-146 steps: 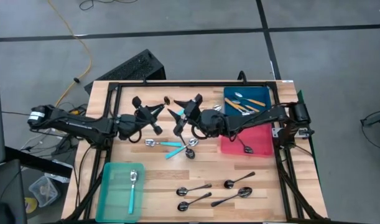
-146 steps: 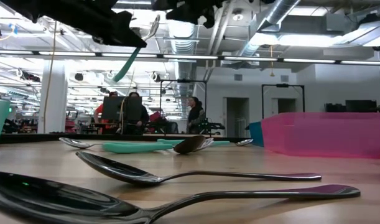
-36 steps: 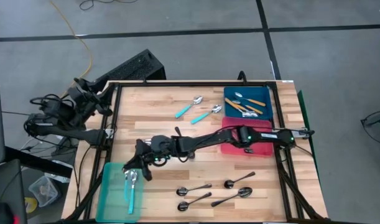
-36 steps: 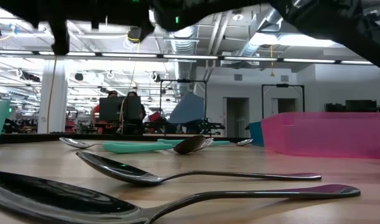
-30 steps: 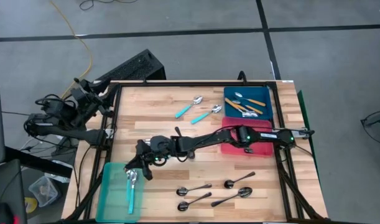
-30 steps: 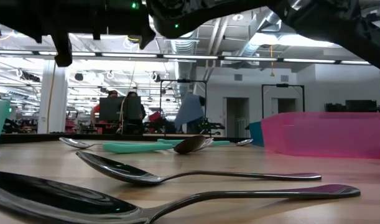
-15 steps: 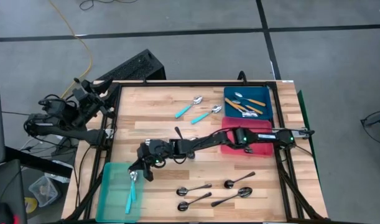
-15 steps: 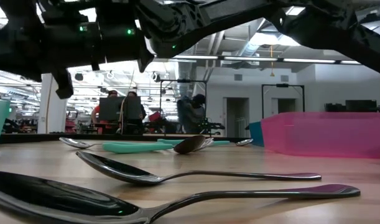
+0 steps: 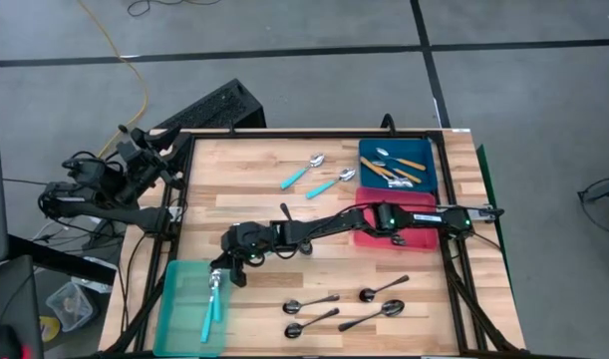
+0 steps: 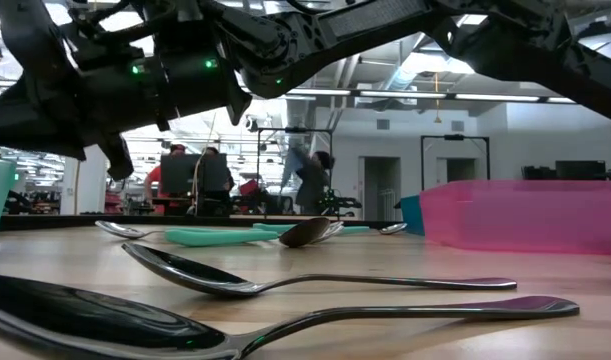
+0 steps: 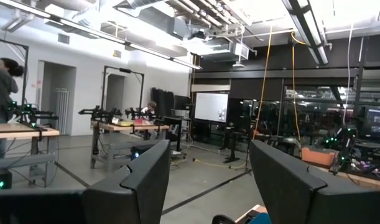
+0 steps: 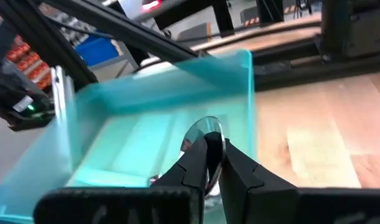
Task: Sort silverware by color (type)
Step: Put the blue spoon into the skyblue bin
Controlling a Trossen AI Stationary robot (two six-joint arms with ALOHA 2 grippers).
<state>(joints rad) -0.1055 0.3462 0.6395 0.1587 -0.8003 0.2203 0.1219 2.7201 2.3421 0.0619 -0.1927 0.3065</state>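
The right gripper [image 9: 220,275] hangs over the teal bin [image 9: 174,309] at the tabletop's [image 9: 254,224] near-left corner, its fingers [image 12: 209,155] barely parted around a teal-handled spoon [image 9: 211,297] whose bowl shows between them. If the arm lifts off while the spoon is only half freed, it could drag the spoon over the bin wall onto the wood. The left gripper [image 11: 208,180], fingers spread and empty, waits off the tabletop's left edge
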